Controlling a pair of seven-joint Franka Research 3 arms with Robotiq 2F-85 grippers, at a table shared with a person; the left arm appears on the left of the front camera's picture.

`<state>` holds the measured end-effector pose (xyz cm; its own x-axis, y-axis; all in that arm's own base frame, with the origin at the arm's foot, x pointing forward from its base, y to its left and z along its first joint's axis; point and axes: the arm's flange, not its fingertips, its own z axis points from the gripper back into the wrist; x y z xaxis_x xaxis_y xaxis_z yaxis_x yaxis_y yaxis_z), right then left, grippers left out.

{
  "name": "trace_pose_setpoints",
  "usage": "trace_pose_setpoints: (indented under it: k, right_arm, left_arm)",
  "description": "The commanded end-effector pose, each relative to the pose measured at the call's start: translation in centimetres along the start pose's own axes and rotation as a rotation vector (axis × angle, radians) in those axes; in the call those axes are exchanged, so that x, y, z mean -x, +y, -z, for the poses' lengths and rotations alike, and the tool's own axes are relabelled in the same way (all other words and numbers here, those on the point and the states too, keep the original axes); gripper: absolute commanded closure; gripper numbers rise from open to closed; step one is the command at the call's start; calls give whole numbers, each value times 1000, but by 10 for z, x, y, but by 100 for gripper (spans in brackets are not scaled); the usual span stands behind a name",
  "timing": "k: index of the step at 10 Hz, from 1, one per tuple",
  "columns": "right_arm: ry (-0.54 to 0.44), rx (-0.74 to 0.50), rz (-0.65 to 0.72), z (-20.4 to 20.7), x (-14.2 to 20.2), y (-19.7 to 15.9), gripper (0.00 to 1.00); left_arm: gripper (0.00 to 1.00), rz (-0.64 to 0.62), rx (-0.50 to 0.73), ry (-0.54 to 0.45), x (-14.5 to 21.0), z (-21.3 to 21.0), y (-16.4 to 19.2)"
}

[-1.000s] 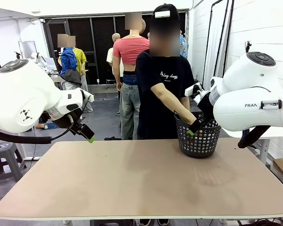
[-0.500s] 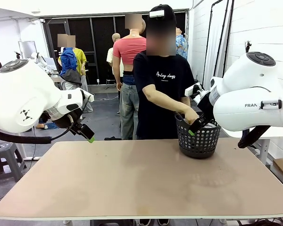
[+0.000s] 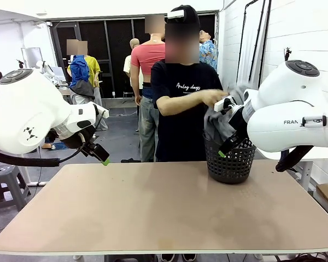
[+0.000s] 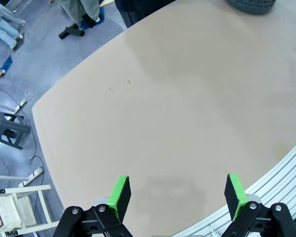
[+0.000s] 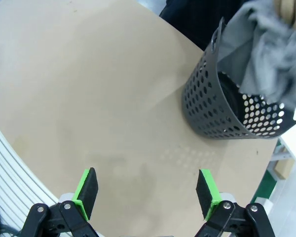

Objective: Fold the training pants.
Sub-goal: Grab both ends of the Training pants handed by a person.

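Note:
The person at the far side lifts the grey training pants (image 3: pixel 217 123) out of the black mesh basket (image 3: pixel 230 161) with a hand (image 3: pixel 213 97). The bunched grey cloth also hangs over the basket's mouth in the right wrist view, training pants (image 5: pixel 266 54) above the basket (image 5: pixel 222 108). My right gripper (image 5: pixel 147 192) is open and empty over the table, short of the basket. In the front view the right gripper (image 3: pixel 225 147) hovers in front of the basket. My left gripper (image 4: pixel 176 193) is open and empty above bare tabletop, and in the front view it (image 3: pixel 101 157) hangs over the table's left far corner.
The tan table (image 3: pixel 153 213) lies bare between the arms; the basket stands at its far right. The table's front edge and metal rail (image 4: pixel 266 182) lie close under the left gripper. A stool (image 4: pixel 7 129) stands on the floor beyond the table.
The person's hand, earlier down inside the basket, has risen with the grey pants pulled up out of it. Neither arm has moved.

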<state>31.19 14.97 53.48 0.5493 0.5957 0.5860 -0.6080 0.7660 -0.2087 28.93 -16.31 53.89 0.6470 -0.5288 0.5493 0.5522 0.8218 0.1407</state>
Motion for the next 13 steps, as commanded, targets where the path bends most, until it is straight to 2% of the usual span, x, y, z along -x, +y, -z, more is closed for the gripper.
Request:
trace_pose_setpoints:
  k: [1, 13]
  right_arm:
    - [-6, 7, 3, 0, -1, -1, 0]
    - [-6, 7, 3, 0, -1, -1, 0]
  left_arm:
    - [0, 12, 2, -4, 0, 2, 1]
    - [0, 12, 2, -4, 0, 2, 1]
